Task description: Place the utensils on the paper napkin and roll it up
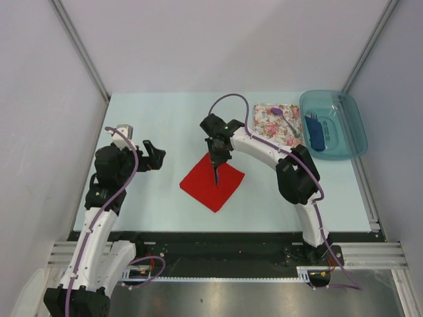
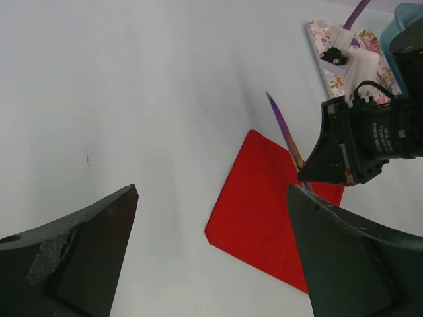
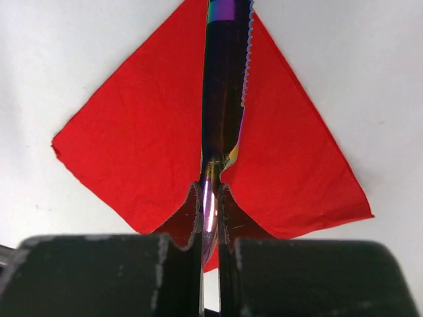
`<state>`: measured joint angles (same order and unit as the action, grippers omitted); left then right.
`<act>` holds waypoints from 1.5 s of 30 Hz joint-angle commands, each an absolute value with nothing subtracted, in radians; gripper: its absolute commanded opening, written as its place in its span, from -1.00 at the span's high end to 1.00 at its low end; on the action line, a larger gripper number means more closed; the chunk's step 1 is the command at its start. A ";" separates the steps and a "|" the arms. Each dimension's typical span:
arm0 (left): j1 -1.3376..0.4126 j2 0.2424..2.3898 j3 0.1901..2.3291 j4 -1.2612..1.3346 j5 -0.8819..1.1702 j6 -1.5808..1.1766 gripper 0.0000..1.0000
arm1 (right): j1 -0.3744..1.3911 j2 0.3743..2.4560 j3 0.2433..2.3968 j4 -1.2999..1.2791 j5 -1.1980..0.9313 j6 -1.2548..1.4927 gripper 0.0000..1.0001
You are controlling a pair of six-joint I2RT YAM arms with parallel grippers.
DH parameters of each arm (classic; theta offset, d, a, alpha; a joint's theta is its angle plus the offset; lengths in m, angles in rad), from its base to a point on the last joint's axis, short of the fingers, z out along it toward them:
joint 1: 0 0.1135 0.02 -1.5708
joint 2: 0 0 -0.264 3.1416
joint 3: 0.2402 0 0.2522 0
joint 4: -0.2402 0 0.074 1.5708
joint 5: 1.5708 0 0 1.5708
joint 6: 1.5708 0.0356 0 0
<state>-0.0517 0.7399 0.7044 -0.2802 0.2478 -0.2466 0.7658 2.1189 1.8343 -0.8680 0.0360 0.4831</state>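
The red paper napkin [image 1: 201, 186] lies as a diamond near the table's middle. My right gripper [image 1: 215, 160] hangs over it, shut on the handle of a slim iridescent purple knife [image 3: 225, 99] with a serrated edge. The blade points down across the napkin [image 3: 132, 145], and whether it touches the paper I cannot tell. The right gripper [image 3: 209, 191] pinches the handle tightly. My left gripper [image 1: 155, 157] is open to the left of the napkin, with nothing between its fingers; its wrist view shows the napkin [image 2: 264, 211] and the knife [image 2: 283, 124]. A purple utensil [image 1: 279, 112] rests on a floral napkin.
A white floral napkin [image 1: 271, 127] lies at the back right. Beside it a teal plastic tray [image 1: 355, 115] holds a dark blue item with a fork-like utensil [image 1: 314, 129]. Metal frame rails run along the table's sides.
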 commanded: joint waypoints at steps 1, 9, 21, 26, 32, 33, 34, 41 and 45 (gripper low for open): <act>-0.046 0.729 0.681 -0.215 0.275 -0.290 -0.99 | 0.782 2.154 1.868 -0.841 0.054 0.520 1.00; -0.046 0.724 0.655 -0.206 0.281 -0.304 -0.99 | 0.790 2.217 1.913 -0.841 0.052 0.528 1.00; -0.046 0.715 0.635 -0.192 0.268 -0.296 -0.99 | 0.788 2.255 1.899 -0.841 0.031 0.545 1.00; -0.046 0.715 0.630 -0.190 0.264 -0.296 -0.99 | 0.787 2.270 1.905 -0.839 0.023 0.541 1.00; -0.045 0.719 0.630 -0.190 0.256 -0.296 -0.99 | 0.779 2.290 1.882 -0.841 0.011 0.548 0.84; -0.044 0.719 0.630 -0.190 0.256 -0.296 -0.99 | 0.775 2.292 1.879 -0.839 0.011 0.548 0.77; -0.044 0.719 0.630 -0.190 0.256 -0.296 -0.99 | 0.773 2.293 1.876 -0.838 0.009 0.548 0.71; -0.045 0.721 0.635 -0.196 0.259 -0.293 -0.99 | 0.765 2.284 1.878 -0.838 -0.003 0.551 0.35; -0.046 0.719 0.644 -0.207 0.256 -0.288 -1.00 | 0.764 2.243 1.916 -0.850 -0.012 0.532 0.21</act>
<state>-0.0517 0.7265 0.6338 -0.2256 0.2649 -0.2882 0.7700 2.2822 1.8744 -0.8429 -0.0128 0.5446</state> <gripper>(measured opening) 0.996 0.382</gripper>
